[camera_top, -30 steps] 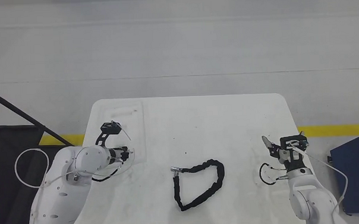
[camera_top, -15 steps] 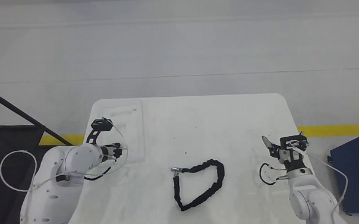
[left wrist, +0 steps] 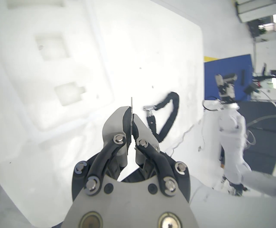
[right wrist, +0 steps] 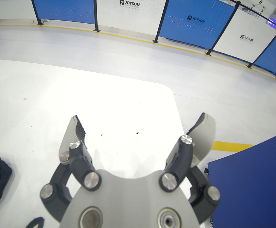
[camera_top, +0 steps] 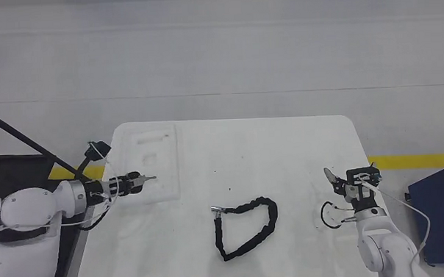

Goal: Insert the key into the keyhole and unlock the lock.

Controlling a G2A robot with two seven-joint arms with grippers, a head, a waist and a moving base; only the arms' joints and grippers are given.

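The left pincer [left wrist: 131, 121] is clamped on the key [left wrist: 131, 108], which stands edge-on between the two dark pads with its thin metal blade poking out past the tips. From above, this pincer [camera_top: 139, 179] sits at the left side of the table [camera_top: 281, 144], and the key [camera_top: 148, 178] points away from it toward the table's middle.

Directly below and ahead of the left pincer lies a white foam tray [left wrist: 25, 90] with two squarish recesses pressed into it (the key's blade reaches over the tray's inside in the top view). The tray [camera_top: 156, 159] rests flat on the table.

The lock [left wrist: 170, 112], a black sleeved cable bent into a loose loop, lies on the table well beyond the left pincer's tips and off to one side. Its silvery metal end [left wrist: 148, 107] is the part nearest the key, though the two are apart. Seen from above, the lock [camera_top: 247, 226] lies about midway between the two pincers, with that metal end [camera_top: 217, 210] turned toward the left one.

The right pincer [right wrist: 140, 127] has its jaws spread wide over the table near the rounded far right corner. In the top view it [camera_top: 352, 179] is well apart from the lock, with a blue cabinet [camera_top: 438, 212] just outside it, off the table.
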